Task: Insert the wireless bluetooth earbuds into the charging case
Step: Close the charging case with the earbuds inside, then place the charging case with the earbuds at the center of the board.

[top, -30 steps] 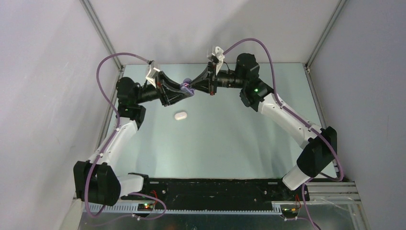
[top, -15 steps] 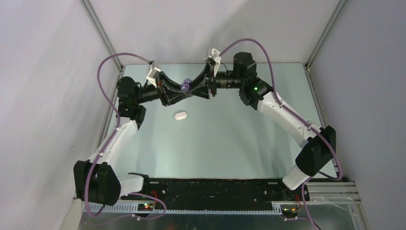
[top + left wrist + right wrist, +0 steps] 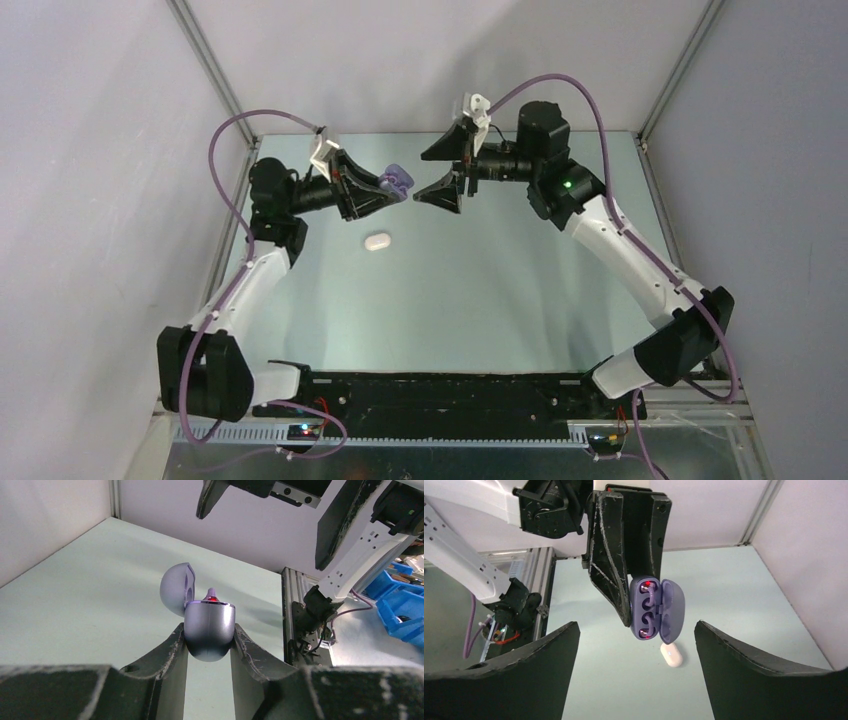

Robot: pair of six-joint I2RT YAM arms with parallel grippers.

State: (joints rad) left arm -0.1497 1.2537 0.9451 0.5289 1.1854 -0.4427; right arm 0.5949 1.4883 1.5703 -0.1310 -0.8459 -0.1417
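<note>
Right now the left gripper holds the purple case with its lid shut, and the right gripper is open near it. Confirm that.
The lid is open, not shut: the right wrist view shows it. The left gripper does hold the purple case, and the right gripper is open near it.

white-and-black arms (image 3: 252, 285), purple cables (image 3: 211, 158)

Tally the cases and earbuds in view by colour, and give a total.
purple case: 1
white case: 1
purple earbuds: 2, both seated in the open purple case
Total: 4
</note>
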